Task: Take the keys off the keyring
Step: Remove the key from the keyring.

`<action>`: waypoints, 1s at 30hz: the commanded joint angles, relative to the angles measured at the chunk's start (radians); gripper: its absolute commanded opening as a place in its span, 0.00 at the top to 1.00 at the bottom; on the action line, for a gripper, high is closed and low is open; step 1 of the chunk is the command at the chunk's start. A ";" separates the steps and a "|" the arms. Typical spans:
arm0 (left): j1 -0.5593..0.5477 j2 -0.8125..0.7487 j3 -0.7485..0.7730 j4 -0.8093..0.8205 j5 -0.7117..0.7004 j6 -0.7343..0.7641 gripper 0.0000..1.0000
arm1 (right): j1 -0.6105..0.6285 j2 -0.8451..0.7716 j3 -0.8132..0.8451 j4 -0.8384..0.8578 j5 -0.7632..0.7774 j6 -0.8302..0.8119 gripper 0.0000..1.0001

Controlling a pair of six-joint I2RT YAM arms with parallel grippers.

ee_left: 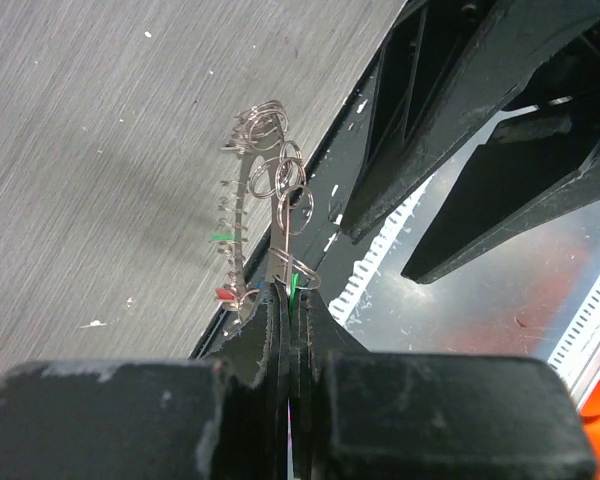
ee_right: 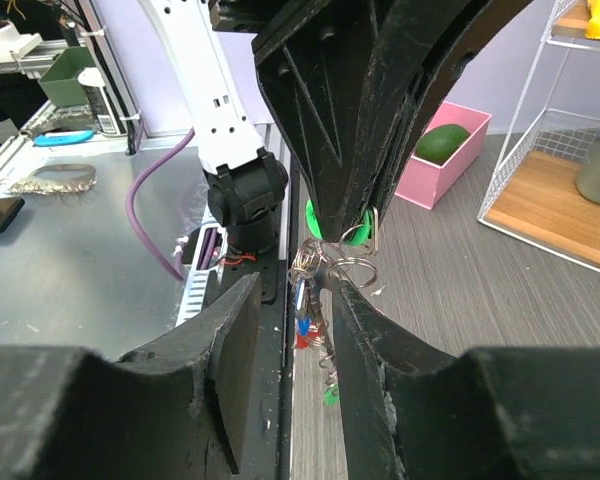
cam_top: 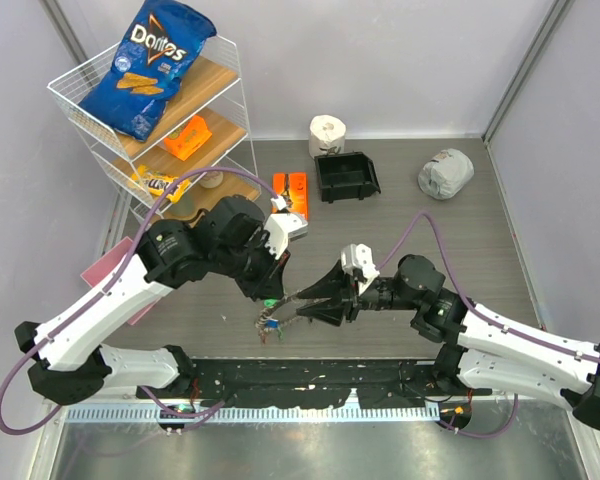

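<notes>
The left tool [cam_top: 270, 297] hangs point-down over the near edge of the tabletop [cam_top: 410, 230], clenched tight on the keyring [ee_left: 263, 178], so that the bunch dangles free in the air rather than lying flat where nothing could get under it. A bright green plastic key head [ee_right: 340, 232] sits right at the pinch. I cannot tell whether the pads bear on that plastic or on the wire beside it. Held like this, the keys [ee_right: 305, 325] hang below the grip as a loose cluster, and gravity pulls them apart a little. The right tool [cam_top: 298, 310] comes in level from the side. Its jaws are apart, with the hanging bunch between its fingers [ee_right: 230, 350]. The cluster lies close against one inner face, but no grip shows yet. This looks like the set-up for catching one key while the other arm anchors the ring. The ring is thin bright wire bent in a wide arc, fringed with small split loops and short metal tabs that catch the light. Small red and blue plastic heads show among the silver blades. Both tools have matt black wedge-shaped fingers. The tabletop is brushed grey with fine streaks. Slippery wire and tangled loops will likely make it fiddly to single out one key.
</notes>
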 commanded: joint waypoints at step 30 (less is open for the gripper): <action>0.010 -0.021 -0.012 0.119 0.145 -0.053 1.00 | 0.066 0.073 0.047 0.034 0.117 -0.060 0.64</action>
